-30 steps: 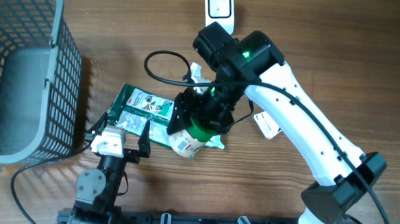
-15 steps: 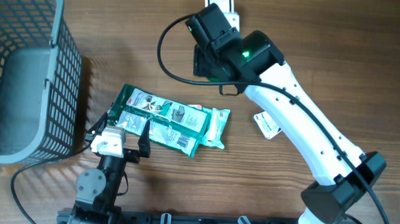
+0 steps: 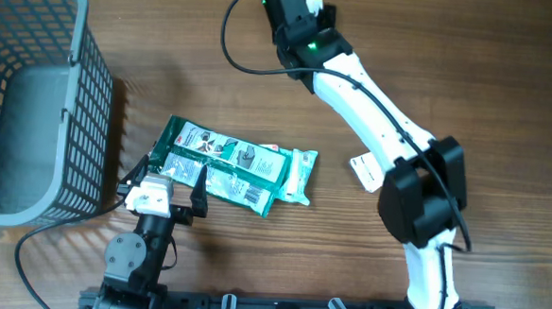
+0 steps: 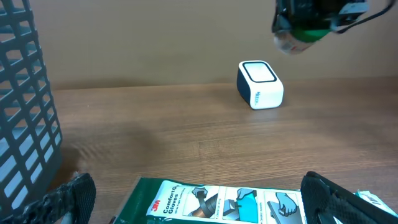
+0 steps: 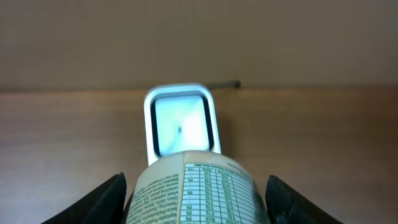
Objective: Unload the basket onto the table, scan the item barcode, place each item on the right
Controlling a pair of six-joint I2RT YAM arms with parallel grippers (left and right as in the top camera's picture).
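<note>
Surface (image 3: 505,110) of wood carries a grey basket (image 3: 33,94) at left and glove packets (image 3: 247,167) in the middle. Left claw (image 4: 199,208) gapes, released, over the packets. Right claw (image 5: 198,208) grasps a labelled container (image 5: 196,177) just above the white scanner (image 5: 180,124) at the far edge.

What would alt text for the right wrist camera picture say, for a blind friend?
A round container with a printed table of small text on its label is gripped between two dark fingers, and a white scanner with a glassy window shows just beyond it. The scanner sits on a wooden table.
</note>
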